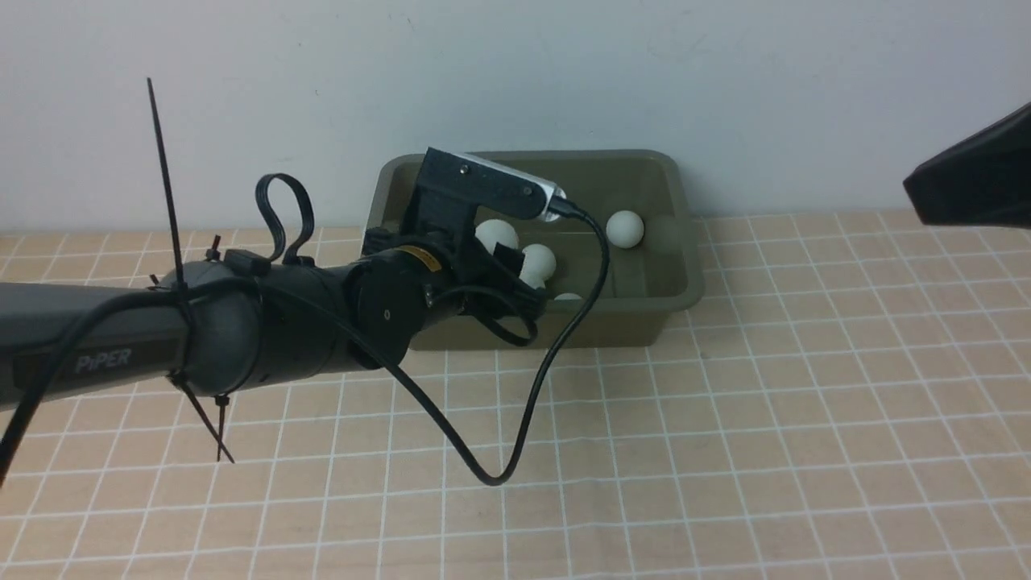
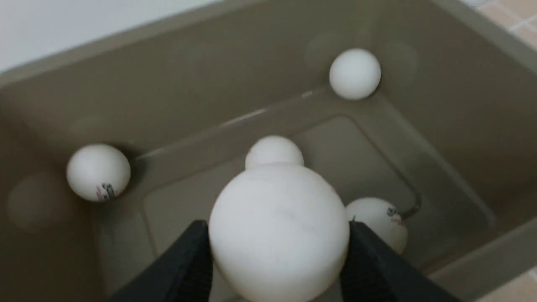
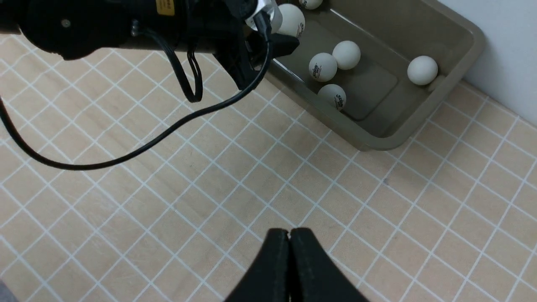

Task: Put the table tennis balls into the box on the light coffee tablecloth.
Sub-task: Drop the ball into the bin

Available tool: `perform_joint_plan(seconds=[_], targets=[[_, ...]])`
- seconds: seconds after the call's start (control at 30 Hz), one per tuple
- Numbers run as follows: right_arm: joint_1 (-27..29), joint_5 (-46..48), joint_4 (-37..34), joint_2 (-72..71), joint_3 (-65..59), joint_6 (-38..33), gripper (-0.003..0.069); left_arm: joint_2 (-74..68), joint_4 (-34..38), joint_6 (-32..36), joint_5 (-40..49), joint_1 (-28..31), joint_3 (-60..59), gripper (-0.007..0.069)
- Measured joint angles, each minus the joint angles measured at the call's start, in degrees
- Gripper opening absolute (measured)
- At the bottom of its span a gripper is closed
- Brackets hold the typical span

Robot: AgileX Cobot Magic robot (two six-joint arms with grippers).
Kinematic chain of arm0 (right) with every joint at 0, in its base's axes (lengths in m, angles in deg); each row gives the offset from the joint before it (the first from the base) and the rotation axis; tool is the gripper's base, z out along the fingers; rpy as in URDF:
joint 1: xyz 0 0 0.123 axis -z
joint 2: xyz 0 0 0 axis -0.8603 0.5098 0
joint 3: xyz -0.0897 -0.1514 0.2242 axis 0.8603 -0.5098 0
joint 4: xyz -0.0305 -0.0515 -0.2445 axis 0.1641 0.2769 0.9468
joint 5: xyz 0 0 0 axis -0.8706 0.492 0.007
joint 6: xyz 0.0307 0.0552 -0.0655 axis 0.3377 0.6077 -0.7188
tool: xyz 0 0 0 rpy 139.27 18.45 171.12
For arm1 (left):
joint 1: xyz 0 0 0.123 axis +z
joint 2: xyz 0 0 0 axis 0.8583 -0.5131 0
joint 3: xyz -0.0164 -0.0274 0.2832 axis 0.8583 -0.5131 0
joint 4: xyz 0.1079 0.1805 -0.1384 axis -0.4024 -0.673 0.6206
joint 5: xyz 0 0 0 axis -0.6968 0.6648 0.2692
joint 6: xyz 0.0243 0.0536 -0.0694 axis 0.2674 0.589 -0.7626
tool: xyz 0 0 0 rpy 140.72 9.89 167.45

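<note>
left tool (image 2: 279,251) tips cropped, ball (image 1: 568,297) half-hidden

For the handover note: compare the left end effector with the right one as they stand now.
The left end effector is clamped on a table tennis ball; the right end effector is shut on nothing. The left hangs over the box; the right hangs over bare tablecloth, clear of the box. Both have black fingers.

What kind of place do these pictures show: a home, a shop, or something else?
Probably a robot test bench, not a home: a bare white wall, a table covered by a gridded tablecloth, and one olive box of table tennis balls set out for the arms.
</note>
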Motion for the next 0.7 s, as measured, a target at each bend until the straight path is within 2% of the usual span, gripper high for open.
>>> perform_joint_plan(seconds=[0.2,0.33,0.6,0.67,0.7], targets=[[0.0,0.0,0.0,0.0,0.0,0.0,-0.0018,-1.1,0.0,0.0,-0.6,0.0,0.0,0.0421],[0.0,0.0,-0.1,0.0,0.0,0.0,-0.0018,-1.1,0.0,0.0,-2.7,0.0,0.0,0.0436],[0.0,0.0,-0.1,0.0,0.0,0.0,-0.0018,0.9,0.0,2.3,-5.1,0.0,0.0,0.0434],[0.0,0.0,-0.1,0.0,0.0,0.0,-0.0018,4.8,0.0,4.3,-5.1,0.0,0.0,0.0403],[0.0,0.0,-0.1,0.0,0.0,0.0,-0.0018,7.5,0.3,5.2,-5.0,0.0,0.0,0.036]])
